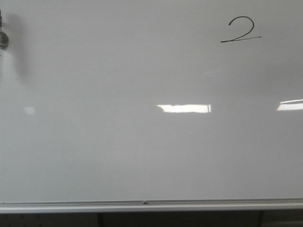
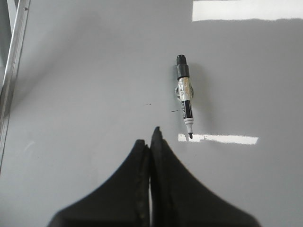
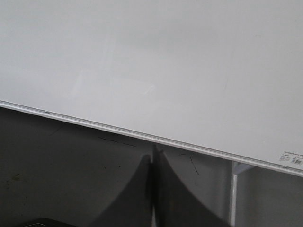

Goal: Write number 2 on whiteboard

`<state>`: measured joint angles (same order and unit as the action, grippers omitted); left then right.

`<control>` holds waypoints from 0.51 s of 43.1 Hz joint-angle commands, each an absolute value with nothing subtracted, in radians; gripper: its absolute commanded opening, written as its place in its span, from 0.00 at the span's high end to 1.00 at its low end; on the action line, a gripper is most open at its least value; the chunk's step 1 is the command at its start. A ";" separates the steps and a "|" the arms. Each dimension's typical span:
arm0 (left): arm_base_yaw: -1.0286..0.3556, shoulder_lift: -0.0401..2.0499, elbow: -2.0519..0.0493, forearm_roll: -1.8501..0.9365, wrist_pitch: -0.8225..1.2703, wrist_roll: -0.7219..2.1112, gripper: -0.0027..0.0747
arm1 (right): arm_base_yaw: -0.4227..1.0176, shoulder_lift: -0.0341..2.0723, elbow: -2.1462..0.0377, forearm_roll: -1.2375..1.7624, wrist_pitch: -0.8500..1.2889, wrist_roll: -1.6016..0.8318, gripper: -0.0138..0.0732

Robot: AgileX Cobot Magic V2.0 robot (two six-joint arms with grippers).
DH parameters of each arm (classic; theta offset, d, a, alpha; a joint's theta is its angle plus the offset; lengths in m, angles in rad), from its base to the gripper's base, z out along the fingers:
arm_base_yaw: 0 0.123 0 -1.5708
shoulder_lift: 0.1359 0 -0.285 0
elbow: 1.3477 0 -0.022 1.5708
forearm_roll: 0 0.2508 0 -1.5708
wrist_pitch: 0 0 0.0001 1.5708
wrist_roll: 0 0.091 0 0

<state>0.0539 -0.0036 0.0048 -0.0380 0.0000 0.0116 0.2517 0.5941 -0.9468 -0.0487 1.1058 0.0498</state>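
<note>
The whiteboard (image 1: 142, 142) fills the front view, with its silver frame strip (image 1: 142, 205) along the near edge. A black handwritten number 2 (image 1: 240, 29) stands at the board's far right. In the left wrist view an uncapped black marker (image 2: 185, 97) lies flat on the board, its tip pointing toward my left gripper (image 2: 152, 137). That gripper is shut with nothing in it, a short way from the marker tip. My right gripper (image 3: 154, 153) is shut and empty, over a dark surface just outside the board's frame (image 3: 142, 135). Neither gripper shows in the front view.
A blurred grey object (image 1: 3, 38) sits at the far left edge of the front view. Bright light reflections (image 1: 184, 108) lie on the board. The frame strip (image 2: 12, 71) runs beside the left gripper. A white stand leg (image 3: 232, 194) is near the right gripper.
</note>
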 commanded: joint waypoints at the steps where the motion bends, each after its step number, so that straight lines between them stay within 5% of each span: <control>1: 0.049 -0.031 0.039 -0.049 -0.082 0.012 0.99 | 0.245 0.598 -0.978 -0.071 1.043 0.049 0.93; 12: 0.049 -0.031 0.039 -0.049 -0.082 0.012 0.99 | 0.218 0.510 -0.799 -0.077 0.932 0.049 0.93; 22: 0.049 -0.031 0.039 -0.049 -0.082 0.012 0.99 | 0.081 0.346 -0.508 -0.067 0.521 0.049 0.93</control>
<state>0.0539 -0.0036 0.0048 -0.0380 0.0000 0.0116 0.1167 0.3889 -0.5654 -0.0549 0.7495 0.0498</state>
